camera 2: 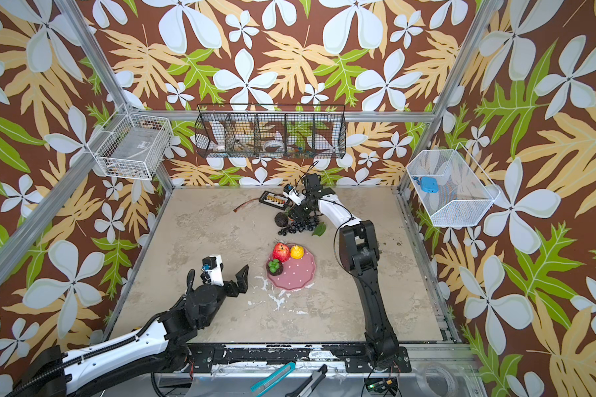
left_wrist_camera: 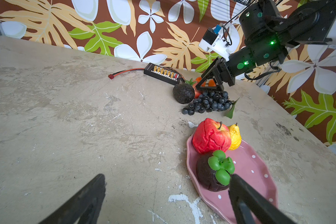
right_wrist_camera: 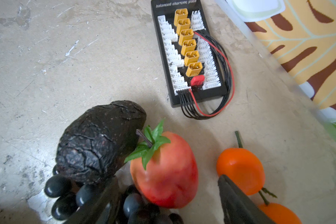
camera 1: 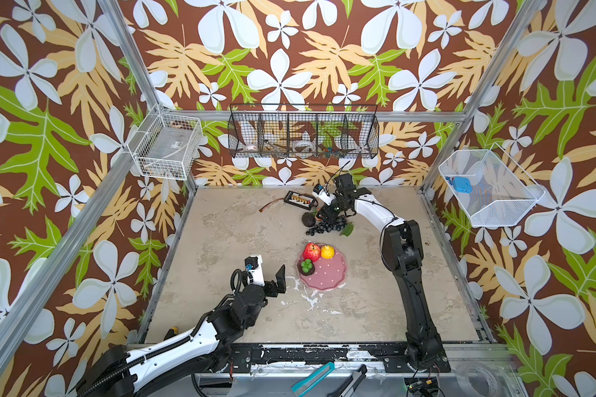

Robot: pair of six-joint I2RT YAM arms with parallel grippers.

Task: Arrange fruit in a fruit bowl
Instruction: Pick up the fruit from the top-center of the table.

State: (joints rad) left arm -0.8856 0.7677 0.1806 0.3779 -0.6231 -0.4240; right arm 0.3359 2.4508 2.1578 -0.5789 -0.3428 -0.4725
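Three fruits are counted in the bowl already: an apple, a lemon and a dark green-capped piece. All three are crowded toward one side, and the rest of the dish is left bare. The bowl is set mid-bench, just in front of what remains. Left out at the back of the bench are the avocado, the grapes, a leafy red fruit and two oranges. They are bunched together beside the charging plate, which is no part of the job. The right end effector is held low over that pile, jaws spread either side of the red fruit, nothing gripped. That fruit is judged the likely next pick. The left end effector is seen wide open and empty, just beside the bowl. Less than half is judged done: three in, five to go.
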